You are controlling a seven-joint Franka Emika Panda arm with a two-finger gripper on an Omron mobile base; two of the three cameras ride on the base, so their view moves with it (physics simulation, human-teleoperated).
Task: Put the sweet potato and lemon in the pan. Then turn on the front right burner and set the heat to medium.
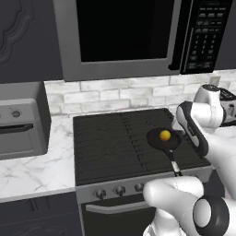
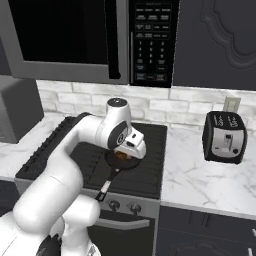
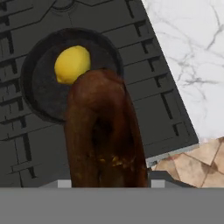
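The pan (image 1: 162, 138) sits on the front right burner (image 1: 177, 152) of the cooktop, its handle (image 1: 174, 164) reaching toward the near edge by the knobs (image 1: 119, 189). The lemon (image 1: 165, 135) already lies inside, toward the pan's far side. Above it the pincer (image 2: 122, 156) is pinching the sweet potato (image 3: 105, 135), which hangs over the pan's near-right rim rather than its middle. Risk 1: let go here, the potato may strike the rim and roll onto the grates or tip the light pan. Risk 2: dropped from height, it could knock the lemon out. To the right, the toaster on the marble bench (image 2: 200, 175) stands well clear of the pan.
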